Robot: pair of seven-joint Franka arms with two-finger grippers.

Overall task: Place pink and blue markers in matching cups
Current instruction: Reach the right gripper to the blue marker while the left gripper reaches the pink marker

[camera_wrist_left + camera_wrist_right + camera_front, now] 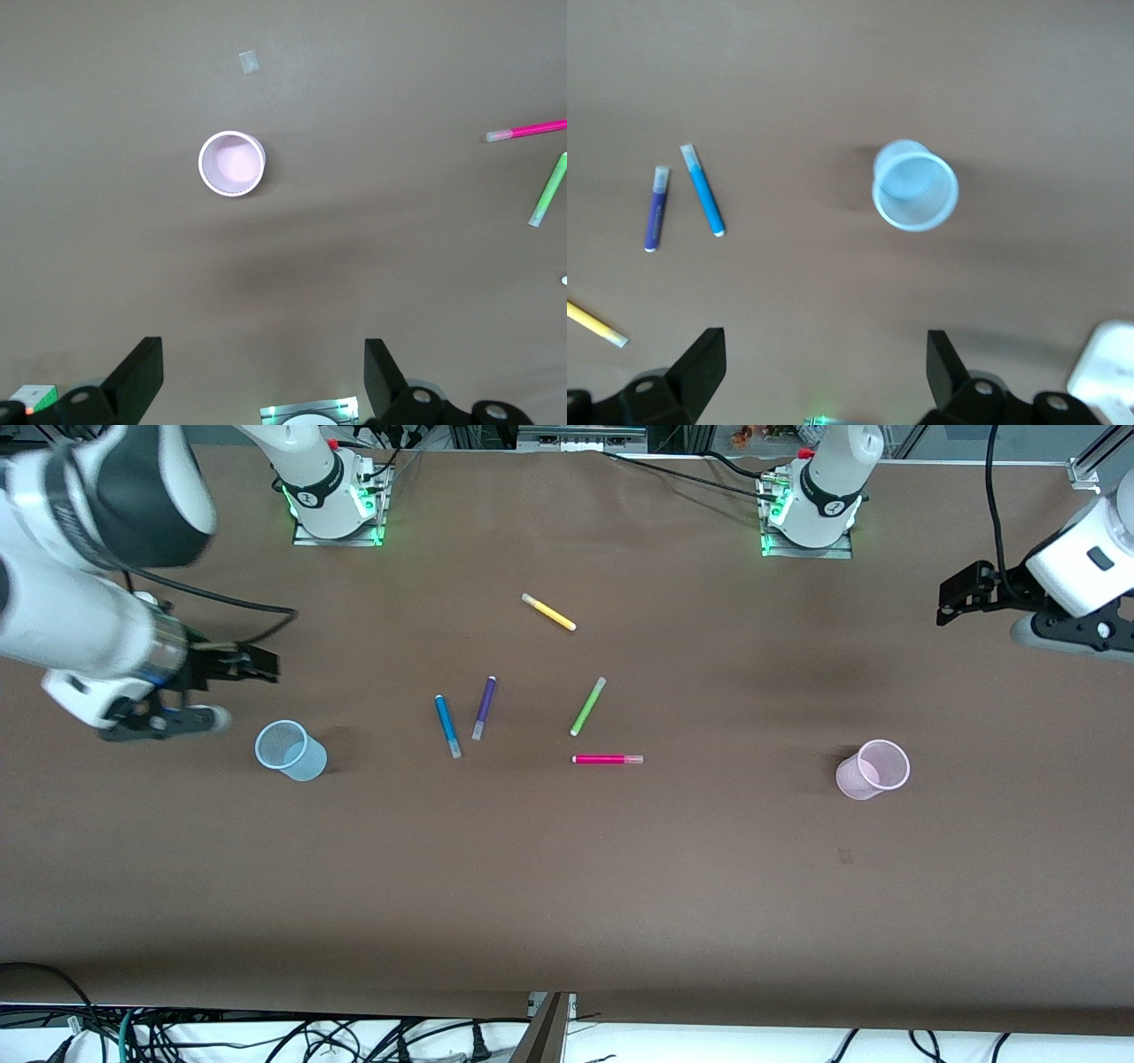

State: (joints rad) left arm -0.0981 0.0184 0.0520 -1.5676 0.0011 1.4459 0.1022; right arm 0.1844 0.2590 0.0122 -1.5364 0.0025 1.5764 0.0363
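The blue marker (447, 726) and the pink marker (607, 759) lie flat mid-table. The pale blue cup (291, 750) stands toward the right arm's end and the pale pink cup (873, 769) toward the left arm's end. My right gripper (255, 664) hangs open and empty over the table beside the blue cup. Its wrist view shows the cup (915, 185), the blue marker (702, 189) and the gripper (824, 372). My left gripper (961, 598) hangs open and empty over the left arm's end. Its wrist view shows the pink cup (232, 163), the pink marker (529, 132) and the gripper (264, 376).
A purple marker (484, 708) lies beside the blue one. A lime-green marker (587, 706) lies just farther from the front camera than the pink one. A yellow marker (548, 612) lies nearer the bases. A small scrap (845, 856) sits on the table near the pink cup.
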